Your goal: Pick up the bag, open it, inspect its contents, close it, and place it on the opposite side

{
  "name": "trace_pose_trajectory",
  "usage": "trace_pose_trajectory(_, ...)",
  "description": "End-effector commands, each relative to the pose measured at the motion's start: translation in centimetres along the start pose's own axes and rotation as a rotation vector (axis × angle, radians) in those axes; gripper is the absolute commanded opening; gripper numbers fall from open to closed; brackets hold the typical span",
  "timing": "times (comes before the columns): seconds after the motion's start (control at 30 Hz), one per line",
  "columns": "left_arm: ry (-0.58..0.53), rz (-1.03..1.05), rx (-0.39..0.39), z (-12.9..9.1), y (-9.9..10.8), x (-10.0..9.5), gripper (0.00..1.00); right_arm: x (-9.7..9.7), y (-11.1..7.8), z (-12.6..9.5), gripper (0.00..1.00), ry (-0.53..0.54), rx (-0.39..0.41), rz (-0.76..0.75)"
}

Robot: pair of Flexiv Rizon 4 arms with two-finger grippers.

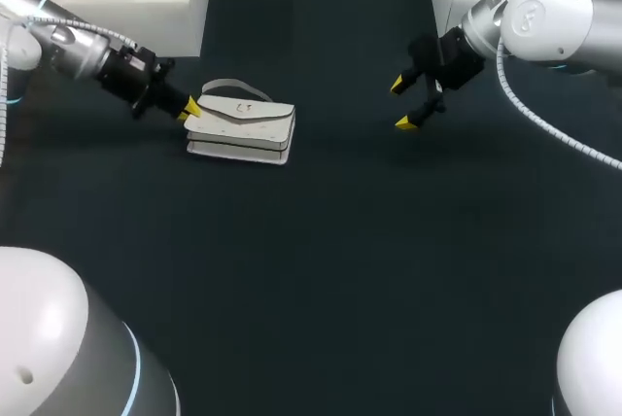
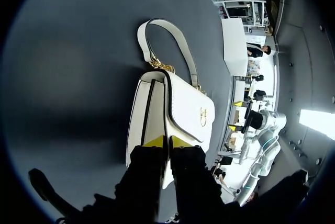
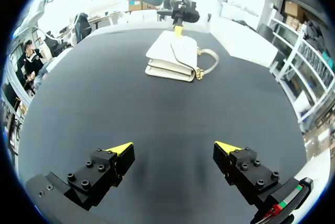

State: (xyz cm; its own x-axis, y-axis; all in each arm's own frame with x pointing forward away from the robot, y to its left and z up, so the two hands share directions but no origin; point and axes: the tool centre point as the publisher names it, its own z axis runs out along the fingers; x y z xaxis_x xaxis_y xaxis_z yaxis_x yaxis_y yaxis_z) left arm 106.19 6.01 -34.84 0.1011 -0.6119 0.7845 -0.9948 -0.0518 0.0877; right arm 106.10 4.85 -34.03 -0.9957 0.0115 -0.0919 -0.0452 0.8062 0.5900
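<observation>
The left claw [image 1: 191,108] [image 2: 167,141] has its tips nearly together, pinching a thin edge of the bag [image 1: 243,124] [image 2: 183,109] [image 3: 172,56] at the bag's near end. The right claw [image 1: 402,105] [image 3: 174,147] is spread wide with nothing between its tips.

The dark table [image 1: 340,241] fills the head view. The left arm comes in from the far left corner and slants down to the bag. The right arm comes in from the far right corner, and its claw hangs over bare table, well apart from the bag.

The bag is white and lies flat on the left half of the table, flap up and closed. Its handle [image 1: 228,86] [image 2: 167,30] [image 3: 209,59] loops out on the table along the bag's far side, joined to the bag by gold links [image 2: 159,66]. A small gold clasp [image 2: 202,114] sits on the flap.
</observation>
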Motion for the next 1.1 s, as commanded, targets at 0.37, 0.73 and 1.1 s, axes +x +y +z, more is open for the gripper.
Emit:
trace_pose_trajectory(0.37,0.090,-0.018,0.242,5.7,2.0,2.9,0.00,-0.1,0.0,0.1,1.00,0.002,0.000,0.000)
trace_pose_trajectory(0.73,0.075,0.017,0.195,7.3,0.7,5.1,0.00,-0.1,0.0,0.1,1.00,0.002,0.000,0.000)
trace_pose_trajectory(1.1,0.060,0.046,0.059,9.7,-1.2,6.1,0.00,-0.1,0.0,0.1,1.00,0.002,0.000,0.000)
